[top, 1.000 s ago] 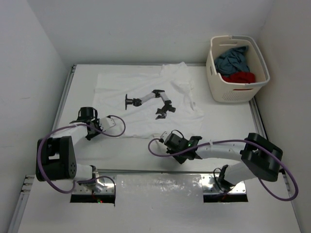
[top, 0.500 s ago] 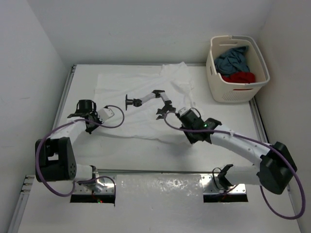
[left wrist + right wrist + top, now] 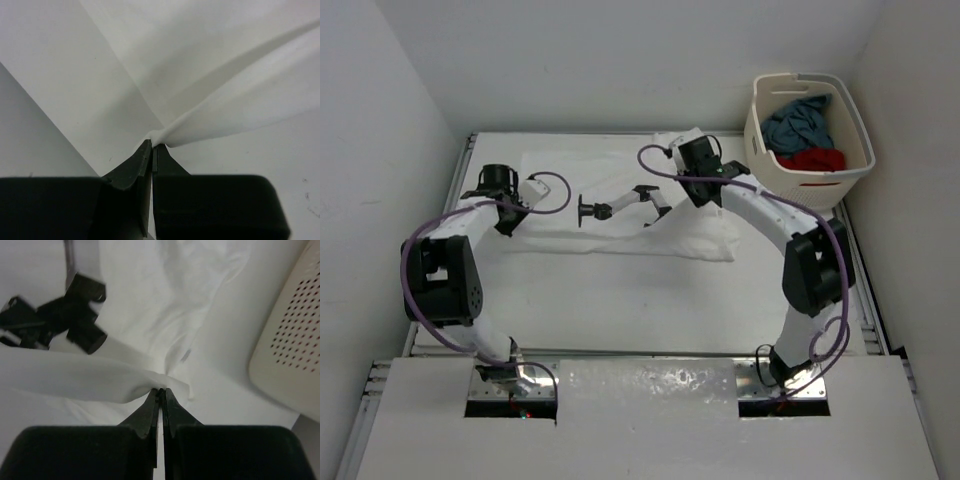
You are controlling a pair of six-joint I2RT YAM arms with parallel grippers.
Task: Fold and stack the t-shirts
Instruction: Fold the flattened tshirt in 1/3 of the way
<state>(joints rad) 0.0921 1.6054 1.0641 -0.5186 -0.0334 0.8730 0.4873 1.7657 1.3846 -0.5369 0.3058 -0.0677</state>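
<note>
here the white shirt [image 3: 620,238] is held pinched in the closed left gripper [image 3: 151,146] and closed right gripper [image 3: 161,390].

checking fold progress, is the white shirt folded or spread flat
Half folded: left gripper and right gripper hold the white shirt's edge over the rest.

No writing is legible anywhere, not even on the white t-shirt [image 3: 620,235].

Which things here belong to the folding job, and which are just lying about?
Job: white t-shirt, pinched by the left fingers and right fingers; red t-shirt; blue-grey t-shirt.
Lying about: cream laundry basket, holding those two shirts.
</note>
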